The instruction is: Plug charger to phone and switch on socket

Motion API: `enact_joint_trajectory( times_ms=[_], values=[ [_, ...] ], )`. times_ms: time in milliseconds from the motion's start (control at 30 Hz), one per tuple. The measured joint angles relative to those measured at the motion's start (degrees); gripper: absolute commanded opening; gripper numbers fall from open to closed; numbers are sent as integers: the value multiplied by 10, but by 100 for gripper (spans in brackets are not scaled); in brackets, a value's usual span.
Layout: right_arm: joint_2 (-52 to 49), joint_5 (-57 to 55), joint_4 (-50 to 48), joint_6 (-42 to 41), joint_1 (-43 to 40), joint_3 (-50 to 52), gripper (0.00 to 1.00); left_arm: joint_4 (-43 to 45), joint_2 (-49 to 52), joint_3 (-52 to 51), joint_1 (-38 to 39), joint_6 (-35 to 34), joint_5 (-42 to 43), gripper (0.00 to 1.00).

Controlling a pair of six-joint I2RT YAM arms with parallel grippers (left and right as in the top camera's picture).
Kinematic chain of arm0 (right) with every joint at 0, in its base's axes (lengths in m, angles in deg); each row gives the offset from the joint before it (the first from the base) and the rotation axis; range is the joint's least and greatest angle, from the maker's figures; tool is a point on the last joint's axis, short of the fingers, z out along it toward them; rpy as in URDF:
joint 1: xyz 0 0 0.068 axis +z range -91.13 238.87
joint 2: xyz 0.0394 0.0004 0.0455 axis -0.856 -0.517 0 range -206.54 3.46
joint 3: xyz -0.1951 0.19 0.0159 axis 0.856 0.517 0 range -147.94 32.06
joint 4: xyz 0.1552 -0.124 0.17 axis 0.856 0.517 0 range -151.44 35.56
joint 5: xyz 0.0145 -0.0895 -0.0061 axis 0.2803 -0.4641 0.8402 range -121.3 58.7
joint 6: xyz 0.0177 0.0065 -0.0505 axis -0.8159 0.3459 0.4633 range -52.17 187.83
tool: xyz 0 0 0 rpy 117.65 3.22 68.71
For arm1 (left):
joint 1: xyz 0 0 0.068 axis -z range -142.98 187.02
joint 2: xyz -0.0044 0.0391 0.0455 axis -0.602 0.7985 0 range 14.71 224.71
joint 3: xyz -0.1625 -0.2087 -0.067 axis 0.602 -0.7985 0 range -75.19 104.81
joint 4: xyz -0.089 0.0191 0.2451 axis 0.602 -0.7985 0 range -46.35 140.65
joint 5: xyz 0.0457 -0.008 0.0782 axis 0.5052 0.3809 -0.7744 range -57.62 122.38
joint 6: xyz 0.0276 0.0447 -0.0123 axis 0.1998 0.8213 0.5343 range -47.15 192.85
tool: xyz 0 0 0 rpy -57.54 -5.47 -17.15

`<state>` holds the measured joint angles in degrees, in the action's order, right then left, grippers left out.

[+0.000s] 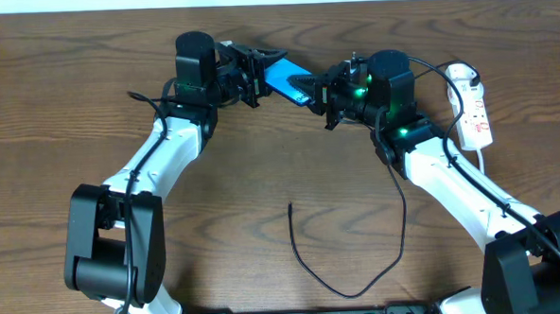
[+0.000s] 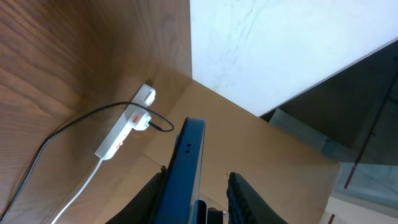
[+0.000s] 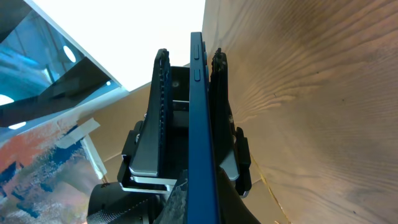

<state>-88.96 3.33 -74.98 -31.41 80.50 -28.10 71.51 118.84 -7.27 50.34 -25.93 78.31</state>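
Wooden worktop, phone raised, charger not yet connected.
At centre the right end effector clamps the phone; the left end effector straddles it, grip unclear. Charger tip lies well apart from both; socket, near the right, awaits switching.

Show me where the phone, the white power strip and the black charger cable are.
phone point(image 1: 278, 75), overhead view, blue face.
power strip point(image 1: 474, 113), overhead view, mid body.
charger cable point(image 1: 293, 234), overhead view, stretch near free end.

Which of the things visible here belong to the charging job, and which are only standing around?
Job: phone, charger, socket, right pincer holding the phone.
Not the job: wooden table, white wall behind.
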Motion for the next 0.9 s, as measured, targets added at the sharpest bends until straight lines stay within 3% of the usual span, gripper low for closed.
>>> enact_joint_trajectory(
  times_ms=[500,633,800,900],
  values=[
    [0,-15,-4,-22,7,0,1,-11,0,0,0,-17,0,19],
    [0,-17,-7,-28,7,0,1,-11,0,0,0,-19,0,8],
    [0,-19,-7,-48,7,-1,1,-9,0,0,0,-4,-1,7],
    [0,-19,-7,-48,7,-1,8,-9,0,0,0,-4,-1,7]
  ],
)
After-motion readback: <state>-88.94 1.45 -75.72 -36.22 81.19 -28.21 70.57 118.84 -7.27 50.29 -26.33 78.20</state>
